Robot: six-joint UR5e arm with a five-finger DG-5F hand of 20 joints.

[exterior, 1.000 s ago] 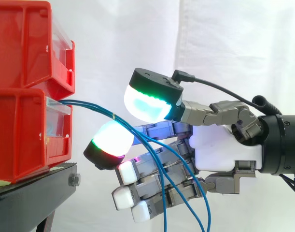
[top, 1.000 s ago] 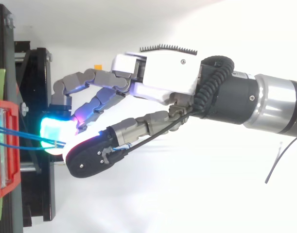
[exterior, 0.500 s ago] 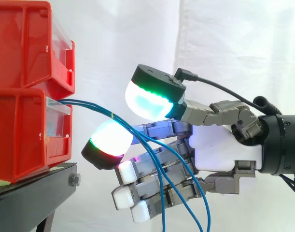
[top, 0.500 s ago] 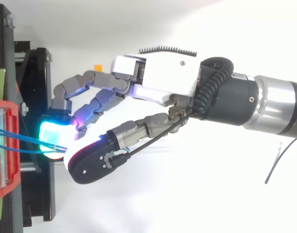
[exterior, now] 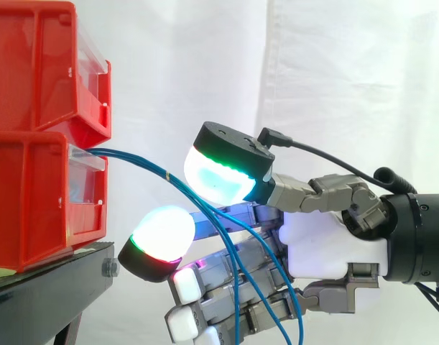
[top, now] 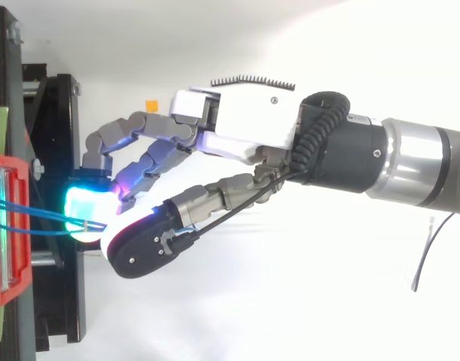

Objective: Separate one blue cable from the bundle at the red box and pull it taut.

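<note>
- Red plastic bins, two of them, are stacked: the upper bin (exterior: 39,65) sits on the lower bin (exterior: 32,201), which stands on one black stand (exterior: 47,295).
- Blue cables (exterior: 133,156) come out of the front of the lower bin, near its top edge. They run away from it and bend downwards. A small yellowish band (exterior: 167,175) holds them together a short way from the bin.
- After the band the cables spread. At least three strands can be counted, but the exact number I cannot tell.
- One hand (exterior: 334,244) is in front of the lower bin, apart from it, with the fingers pointing to the bin.
- It is half open, with bent fingers. The thumb pad (exterior: 219,172) glows green and cyan, and the nearest finger pad (exterior: 160,233) is below it and closer to the bin. The two stand apart.
- All the cables pass through this gap and hang loose over the lower fingers, so the hand grips nothing.
- From above, the cables (top: 34,218) cross the open space between the bin front and the pads.
- Behind the hand is a white curtain (exterior: 348,72).
</note>
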